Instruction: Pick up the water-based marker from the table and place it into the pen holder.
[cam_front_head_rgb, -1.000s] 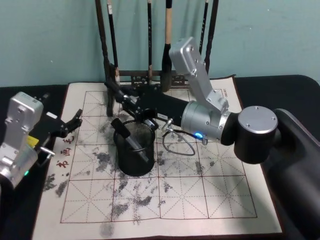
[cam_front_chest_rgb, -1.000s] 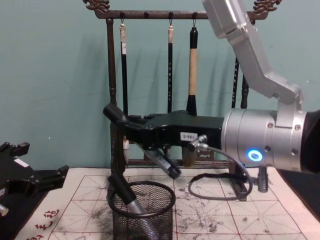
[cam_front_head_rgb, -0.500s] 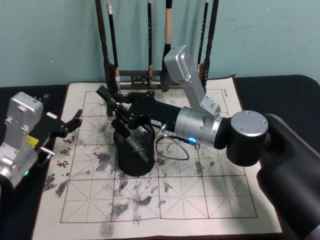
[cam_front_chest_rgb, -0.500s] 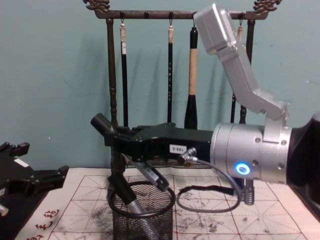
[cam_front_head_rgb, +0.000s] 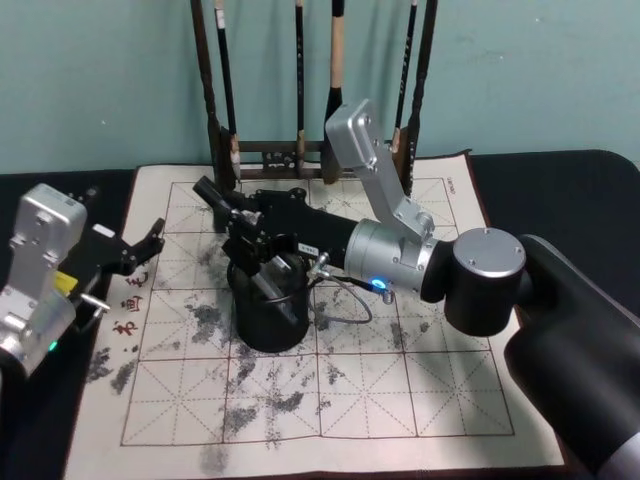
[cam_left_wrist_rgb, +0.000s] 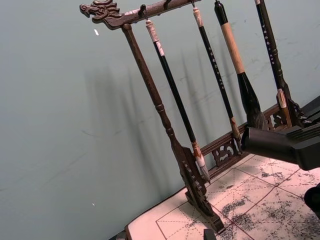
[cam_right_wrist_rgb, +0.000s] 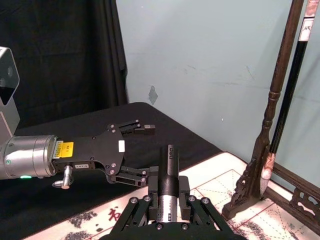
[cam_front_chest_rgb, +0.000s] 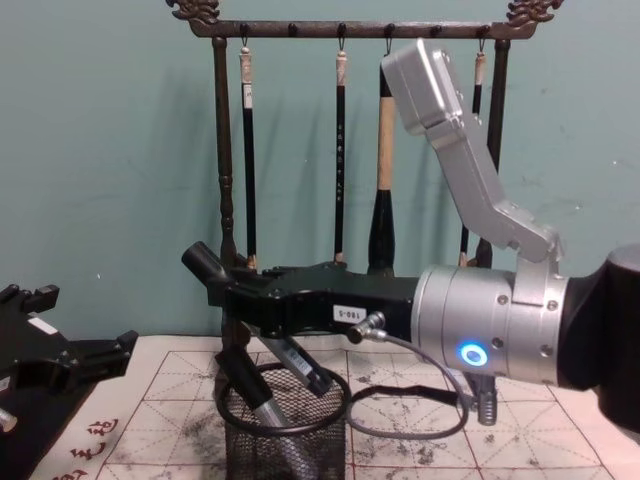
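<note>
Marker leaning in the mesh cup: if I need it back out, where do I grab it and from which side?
Grip the marker's dark upper end, which pokes above the cup's rim on the robot's left. Come from above along its tilt; mesh walls in the rest. The right gripper, shut on a second marker, is in the way.

Right arm (cam_front_head_rgb: 430, 262) silver with black joints, blue-lit ring, looping grey cable; left arm (cam_front_head_rgb: 40, 280) silver, yellow label.
</note>
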